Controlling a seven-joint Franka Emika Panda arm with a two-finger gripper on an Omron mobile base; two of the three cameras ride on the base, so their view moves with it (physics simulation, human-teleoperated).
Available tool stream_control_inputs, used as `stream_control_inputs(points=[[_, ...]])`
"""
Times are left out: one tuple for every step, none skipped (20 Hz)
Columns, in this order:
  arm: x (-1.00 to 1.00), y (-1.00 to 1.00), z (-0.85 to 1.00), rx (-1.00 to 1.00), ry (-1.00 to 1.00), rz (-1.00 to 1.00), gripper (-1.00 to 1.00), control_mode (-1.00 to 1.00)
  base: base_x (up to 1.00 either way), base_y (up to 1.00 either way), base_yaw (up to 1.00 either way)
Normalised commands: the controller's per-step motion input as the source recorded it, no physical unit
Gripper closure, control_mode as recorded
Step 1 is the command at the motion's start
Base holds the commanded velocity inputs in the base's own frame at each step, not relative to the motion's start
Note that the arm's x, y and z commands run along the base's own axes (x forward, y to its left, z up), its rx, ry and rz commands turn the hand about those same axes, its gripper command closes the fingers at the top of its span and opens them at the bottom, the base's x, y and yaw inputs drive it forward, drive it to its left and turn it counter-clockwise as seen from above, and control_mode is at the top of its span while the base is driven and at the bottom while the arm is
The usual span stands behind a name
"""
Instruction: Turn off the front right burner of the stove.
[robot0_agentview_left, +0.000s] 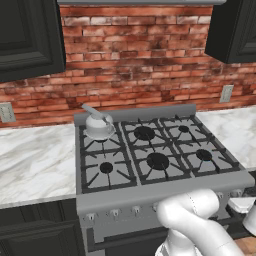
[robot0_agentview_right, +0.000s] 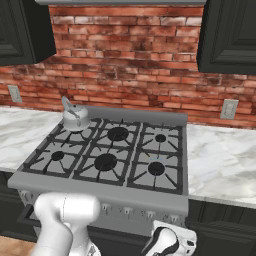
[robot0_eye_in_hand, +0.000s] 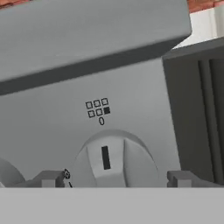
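Silver knob (robot0_eye_in_hand: 114, 159) sits close before the gripper (robot0_eye_in_hand: 116, 178), its dark pointer mark upright, between the two fingertips (robot0_eye_in_hand: 49, 178). The jaws stand wide, one tip on each side of the knob; whether they touch it cannot be told. Just above the knob on the stove (robot0_agentview_left: 165, 186) front panel is a small grid of six squares with the lower right one filled, and a "0" under it. To the knob's right lies a dark cabinet (robot0_eye_in_hand: 199, 109) face.

Above the knob, on the stove top, the front right burner (robot0_agentview_right: 156, 168) shows a black cap under its grate, with no blue disc on it. Left of it is the larger centre burner (robot0_agentview_right: 105, 161). At the stove's back left corner stands a grey kettle (robot0_agentview_right: 75, 118). Marble counter (robot0_agentview_right: 222, 160) runs off both sides of the stove, and a red brick wall (robot0_agentview_right: 130, 55) rises behind it, with dark upper cabinets (robot0_agentview_right: 227, 35) at either side.
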Motion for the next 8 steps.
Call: stream_control_inputs(points=[[0.0, 0.16, 0.0, 0.53, -0.03, -0.26, 1.0, -1.0, 0.0, 0.0, 0.0], [0.0, 0.19, 0.0, 0.53, -0.03, -0.26, 1.0, -1.0, 0.0, 0.0, 0.0], [0.0, 0.17, 0.0, 0.52, -0.01, -0.26, 1.0, -1.0, 0.0, 0.0, 0.0], [0.0, 0.16, 0.0, 0.52, -0.01, -0.26, 1.0, -1.0, 0.0, 0.0, 0.0], [0.0, 0.16, 0.0, 0.51, 0.0, -0.26, 1.0, -1.0, 0.0, 0.0, 0.0], [0.0, 0.13, 0.0, 0.51, 0.0, -0.25, 1.0, -1.0, 0.0, 0.0, 0.0], [0.0, 0.11, 0.0, 0.5, 0.0, -0.25, 1.0, -1.0, 0.0, 0.0, 0.0], [0.0, 0.11, 0.0, 0.5, 0.0, -0.25, 1.0, -1.0, 0.0, 0.0, 0.0]])
